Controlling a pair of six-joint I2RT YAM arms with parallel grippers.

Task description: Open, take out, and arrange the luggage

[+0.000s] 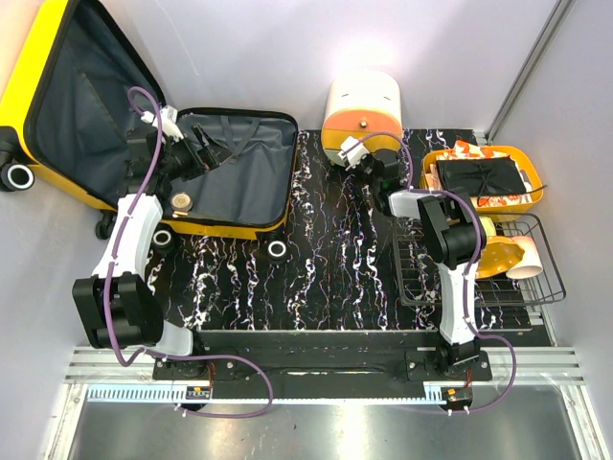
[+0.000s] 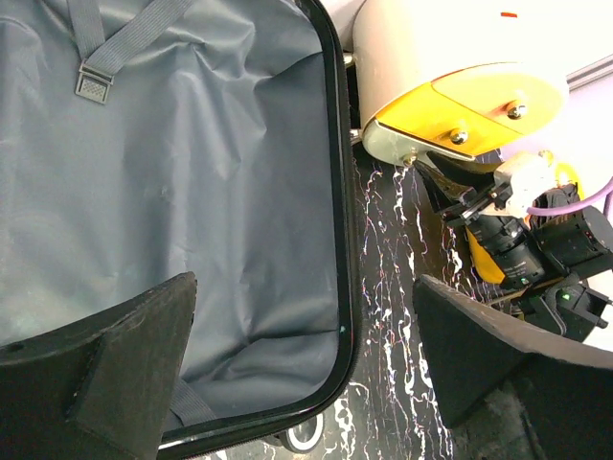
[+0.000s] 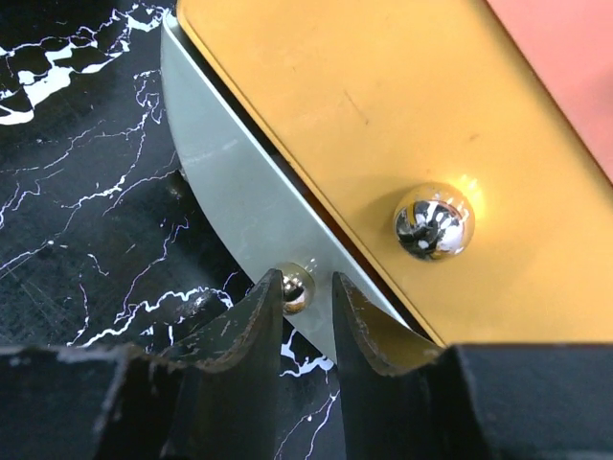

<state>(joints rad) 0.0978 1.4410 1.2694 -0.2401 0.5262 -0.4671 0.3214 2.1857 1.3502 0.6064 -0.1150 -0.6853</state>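
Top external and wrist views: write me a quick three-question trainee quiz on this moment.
1. True or false: the luggage lies closed on the table.
2. Pick one: what sits between the tips of the right end effector? A) a small chrome knob B) a zip pull C) a strap buckle
3. Fill in: the left end effector, by the luggage's grey lining, has its jaws ___.
Key: 1 false, its lid stands up; 2 A; 3 open.
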